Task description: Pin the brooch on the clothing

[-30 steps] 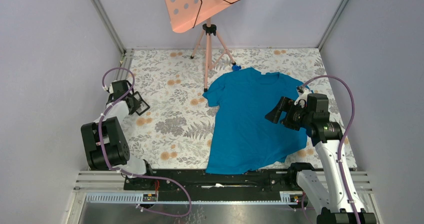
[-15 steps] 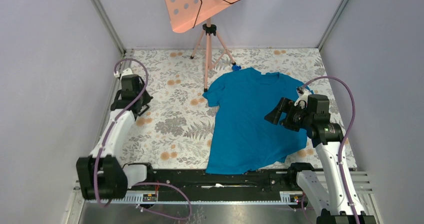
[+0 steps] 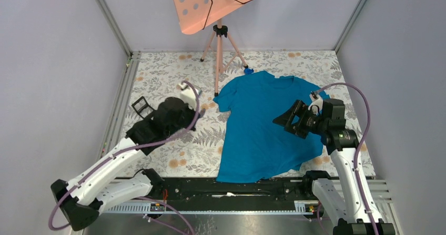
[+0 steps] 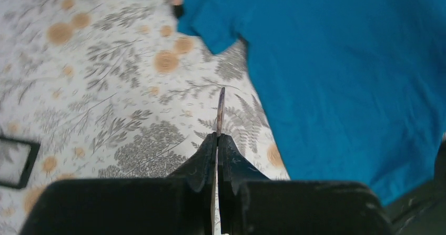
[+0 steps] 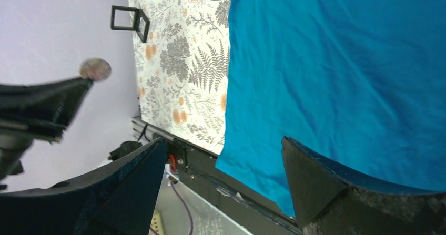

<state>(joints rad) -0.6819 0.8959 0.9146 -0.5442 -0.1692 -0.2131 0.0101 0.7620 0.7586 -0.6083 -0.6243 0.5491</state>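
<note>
A tripod [image 3: 218, 56] and black frame [image 3: 142, 106] stand by the left gripper [image 4: 217, 136], clamped on the brooch [image 5: 95, 69]. The right gripper [image 3: 286, 116] gapes, partly hiding the T-shirt [image 3: 257, 130].

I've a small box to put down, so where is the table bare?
Bare tablecloth at the back left, between the side rail and the tripod, behind the black frame. Another patch near the front, between the left arm and the shirt. The right side is crowded: the shirt fills it, the right gripper above.
</note>
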